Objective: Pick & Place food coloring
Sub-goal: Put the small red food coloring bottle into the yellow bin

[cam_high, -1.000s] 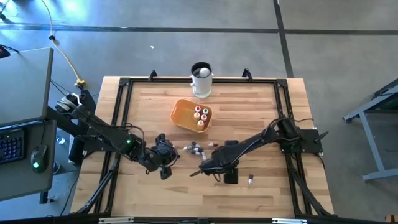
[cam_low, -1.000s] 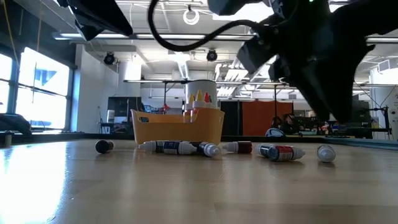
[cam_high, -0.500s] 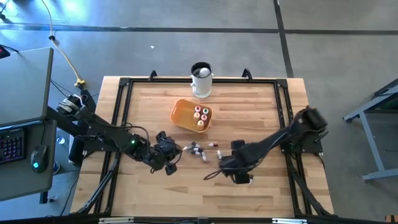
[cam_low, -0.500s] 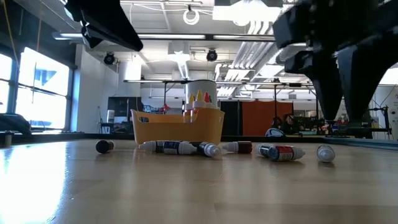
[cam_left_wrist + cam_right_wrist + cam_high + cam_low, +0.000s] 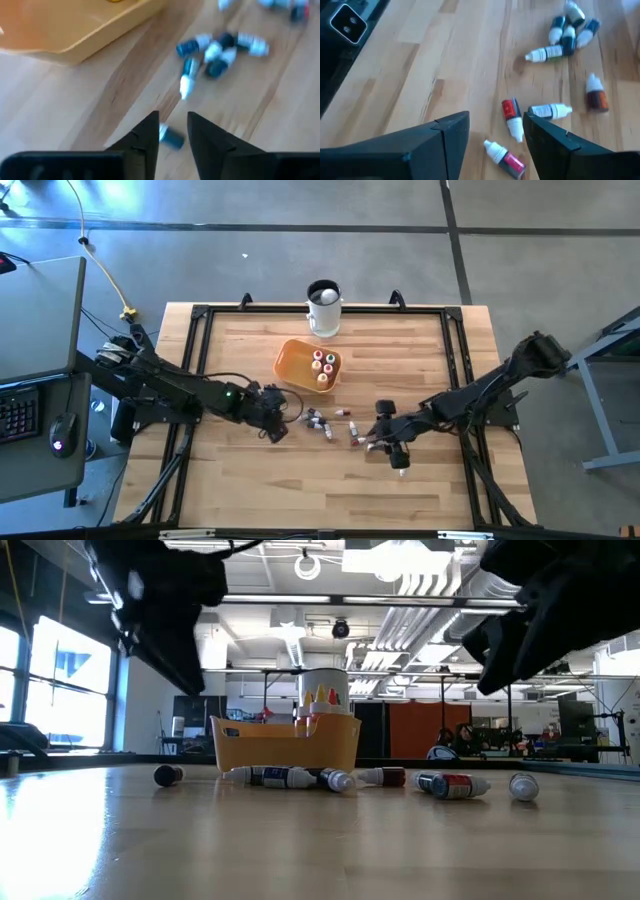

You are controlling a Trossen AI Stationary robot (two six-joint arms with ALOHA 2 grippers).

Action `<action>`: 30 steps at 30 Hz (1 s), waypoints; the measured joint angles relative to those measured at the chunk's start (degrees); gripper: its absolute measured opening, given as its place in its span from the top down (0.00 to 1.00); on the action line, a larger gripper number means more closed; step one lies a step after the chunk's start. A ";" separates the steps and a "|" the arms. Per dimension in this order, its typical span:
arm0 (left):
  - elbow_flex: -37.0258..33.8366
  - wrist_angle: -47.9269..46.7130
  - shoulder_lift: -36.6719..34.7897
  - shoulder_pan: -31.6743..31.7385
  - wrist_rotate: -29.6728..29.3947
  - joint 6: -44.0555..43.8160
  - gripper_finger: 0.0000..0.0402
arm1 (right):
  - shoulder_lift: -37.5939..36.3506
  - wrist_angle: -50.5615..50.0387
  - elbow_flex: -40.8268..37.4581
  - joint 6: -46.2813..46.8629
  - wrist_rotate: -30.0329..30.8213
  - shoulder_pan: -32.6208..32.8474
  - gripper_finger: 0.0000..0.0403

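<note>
Several tiny food coloring bottles (image 5: 318,420) lie on their sides on the wooden table, in front of an orange bowl (image 5: 291,369) in which more bottles (image 5: 322,366) stand upright. My left gripper (image 5: 173,131) is open and hovers above one dark-capped bottle (image 5: 171,138) at the left end of the loose group, touching nothing. My right gripper (image 5: 495,131) is open above the right end of the group. A red-labelled bottle (image 5: 511,118) and a whitish one (image 5: 548,110) lie on the table past its fingers.
A white mug (image 5: 323,309) stands at the far edge behind the bowl. A black frame (image 5: 196,350) runs around the tabletop. One bottle (image 5: 402,466) lies apart, nearer the front. Bare wood stretches toward the near edge and both front corners.
My left gripper has gone toward the far edge, closer to the loose bottles, and has sunk a little. My right gripper has stayed almost in place but has turned a good deal. The bottles have stayed where they were.
</note>
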 joint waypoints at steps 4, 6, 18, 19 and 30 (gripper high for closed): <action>0.05 0.29 2.17 0.75 -0.13 -9.71 0.71 | -0.23 6.99 -6.34 -7.77 0.05 0.27 0.55; 0.03 -0.35 3.49 0.68 -0.08 -13.62 0.71 | 0.12 10.51 -8.74 -11.23 0.03 0.37 0.55; 0.01 2.79 11.44 0.60 6.06 -26.10 0.71 | 3.24 16.82 -12.75 -11.99 -0.91 -0.31 0.55; 0.01 2.97 11.76 0.59 6.56 -26.22 0.71 | 4.27 17.77 -12.73 -12.05 -0.89 -0.31 0.55; 0.03 1.51 11.77 0.60 9.17 -29.41 0.71 | 13.28 24.74 -12.63 -15.65 -1.04 -0.33 0.55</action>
